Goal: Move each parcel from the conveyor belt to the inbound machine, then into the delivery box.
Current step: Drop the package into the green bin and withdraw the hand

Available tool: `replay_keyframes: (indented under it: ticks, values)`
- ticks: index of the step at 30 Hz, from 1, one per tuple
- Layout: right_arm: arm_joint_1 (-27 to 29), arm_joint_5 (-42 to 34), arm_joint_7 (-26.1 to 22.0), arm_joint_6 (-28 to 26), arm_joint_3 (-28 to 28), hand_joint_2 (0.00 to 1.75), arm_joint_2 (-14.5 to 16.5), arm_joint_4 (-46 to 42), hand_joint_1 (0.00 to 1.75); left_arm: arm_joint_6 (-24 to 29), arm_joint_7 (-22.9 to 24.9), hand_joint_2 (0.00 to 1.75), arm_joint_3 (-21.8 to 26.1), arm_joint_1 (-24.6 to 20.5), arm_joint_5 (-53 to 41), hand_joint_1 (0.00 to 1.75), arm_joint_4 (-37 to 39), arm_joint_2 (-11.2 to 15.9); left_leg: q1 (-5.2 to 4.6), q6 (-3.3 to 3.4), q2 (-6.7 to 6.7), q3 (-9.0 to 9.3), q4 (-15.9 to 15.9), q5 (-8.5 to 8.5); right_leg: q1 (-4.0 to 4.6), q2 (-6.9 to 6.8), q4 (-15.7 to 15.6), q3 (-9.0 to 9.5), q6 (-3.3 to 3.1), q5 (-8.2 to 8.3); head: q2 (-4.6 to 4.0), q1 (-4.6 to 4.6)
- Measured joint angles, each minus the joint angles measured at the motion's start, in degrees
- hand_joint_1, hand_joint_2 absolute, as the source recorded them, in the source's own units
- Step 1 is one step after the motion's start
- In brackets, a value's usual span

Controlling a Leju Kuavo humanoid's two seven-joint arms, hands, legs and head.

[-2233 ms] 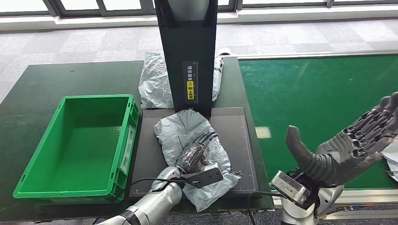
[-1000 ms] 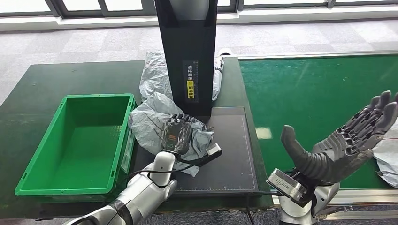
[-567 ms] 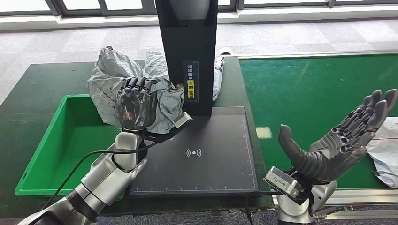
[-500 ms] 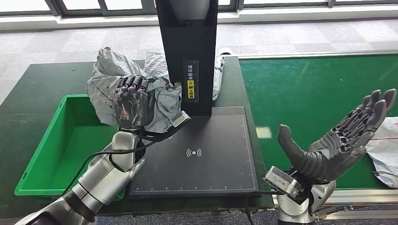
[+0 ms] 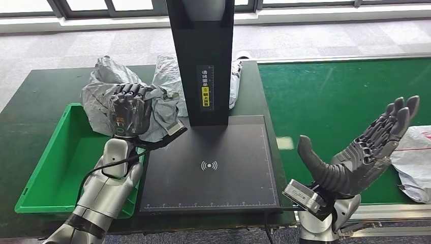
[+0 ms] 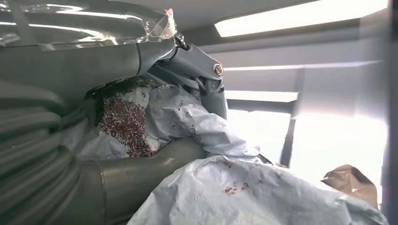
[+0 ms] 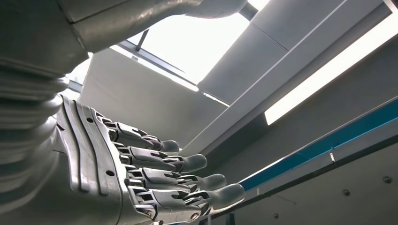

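My left hand (image 5: 128, 115) grips a crumpled grey plastic parcel (image 5: 99, 97) and holds it raised over the right end of the green delivery box (image 5: 48, 168). The left wrist view shows that grey parcel (image 6: 206, 136) bunched up inside my fingers (image 6: 187, 65). The black inbound machine pad (image 5: 209, 165) lies bare, with its black column (image 5: 203, 61) behind it. My right hand (image 5: 366, 152) is open, palm up, over the near edge of the green conveyor belt (image 5: 335, 96). In the right wrist view the fingers (image 7: 178, 178) are spread with nothing in them. A white parcel (image 5: 412, 162) lies on the belt at the far right.
A further grey parcel (image 5: 167, 76) lies on the dark table (image 5: 45, 86) behind the column. Windows and grey floor lie beyond the table. The belt's metal frame (image 5: 396, 211) runs along its near edge.
My left hand has lifted the grey parcel off the machine pad and carried it left and up toward the green box. A parcel has come further into view on the belt at the right.
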Motion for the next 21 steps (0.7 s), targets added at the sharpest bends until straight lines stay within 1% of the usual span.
replay_keyframes:
  ticks: [2, 4, 7, 10, 16, 20, 21]
  values:
    - [0.04, -0.03, 0.0, 0.0, 0.03, 1.75, 0.0, 0.15, 0.0, -0.01, -1.79, 1.75, 6.25, 0.01, -0.01, 1.75, 2.54, -1.28, 0.01, -0.01, 0.02, 0.01, 0.0, 0.0, 0.02, 0.02, 0.0, -0.02, -0.01, 0.01, -0.01, -0.01]
    - [0.07, -0.04, 0.0, 0.0, 0.03, 1.75, -0.01, 0.23, 0.0, -0.02, -2.36, 1.75, 11.08, 0.0, -0.01, 1.75, 4.9, -2.3, 0.02, -0.02, -0.03, 0.0, 0.0, 0.01, 0.05, -0.03, 0.01, -0.02, -0.01, 0.0, 0.0, 0.0]
    - [0.16, 0.0, 0.0, 0.0, 0.03, 1.75, -0.01, 0.36, 0.0, -0.01, -3.02, 1.75, 15.69, -0.02, -0.03, 1.75, 7.23, -3.69, 0.03, -0.02, -0.08, -0.03, 0.0, 0.02, 0.06, -0.08, 0.01, -0.02, -0.01, 0.0, 0.0, 0.0]
    - [0.48, -0.1, 0.0, 0.0, 0.03, 1.75, -0.02, 0.56, 0.0, -0.01, -2.99, 1.75, 17.64, -0.03, -0.03, 1.75, 8.24, -4.46, 0.02, -0.01, -0.07, -0.04, 0.0, 0.01, 0.04, -0.06, -0.01, -0.02, -0.01, 0.0, 0.01, 0.01]
    - [0.75, -0.27, 0.01, 0.0, 0.03, 1.75, -0.02, 1.08, 0.0, 0.01, -2.59, 1.75, 19.05, 0.0, -0.03, 1.75, 8.41, -5.13, 0.01, 0.0, -0.08, -0.07, 0.0, 0.0, 0.03, -0.07, -0.04, -0.02, 0.0, 0.0, 0.01, 0.0]
    - [0.76, -0.27, 0.01, 0.0, 0.03, 1.75, -0.02, 1.38, 0.0, 0.01, -2.62, 1.75, 19.47, 0.04, -0.04, 0.0, 8.06, -5.35, 0.01, 0.0, -0.09, -0.07, 0.0, 0.0, 0.04, -0.07, -0.04, -0.02, 0.0, 0.0, 0.0, 0.01]
    - [0.76, -0.27, 0.0, 0.0, 0.03, 1.75, -0.02, 1.42, 0.0, 0.01, -2.7, 1.31, 19.51, 0.08, -0.04, 0.0, 7.87, -5.4, 0.01, 0.0, -0.09, -0.07, 0.0, 0.0, 0.04, -0.07, -0.03, -0.02, -0.01, 0.0, 0.0, 0.0]
